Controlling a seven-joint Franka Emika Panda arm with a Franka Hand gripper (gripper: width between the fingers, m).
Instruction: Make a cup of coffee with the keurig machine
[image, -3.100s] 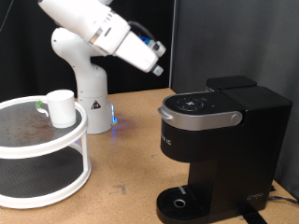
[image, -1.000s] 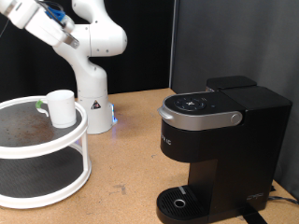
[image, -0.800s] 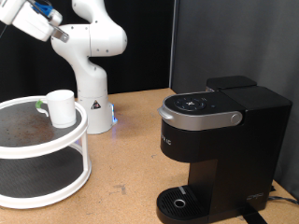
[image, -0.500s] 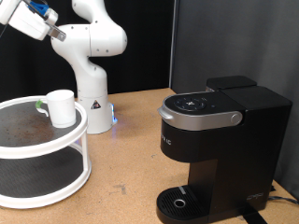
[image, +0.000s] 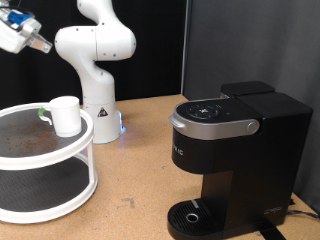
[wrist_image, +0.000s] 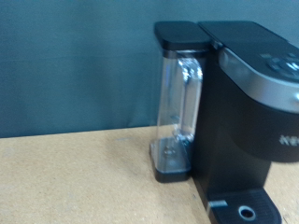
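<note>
The small white cup (image: 66, 115) stands upright on the top shelf of a round white two-tier stand (image: 60, 195) at the exterior view's left. A little green shows on the cup's handle. The black keurig machine (image: 235, 160) stands at the exterior view's right, lid shut, round drip tray (image: 193, 216) bare. The arm's hand (image: 20, 30) is high at the top left corner, above and left of the cup; its fingers show. The wrist view shows the machine (wrist_image: 248, 112) and its clear water tank (wrist_image: 177, 117) from the side, with no fingers in view.
The robot's white base (image: 97, 95) stands behind the stand on the wooden table (image: 135, 175). Black curtains hang behind. A cable (image: 300, 210) runs off the machine's lower right.
The arm has swung from the middle top of the exterior view to the far top left, moving away from the machine. Cup and machine have not moved.
</note>
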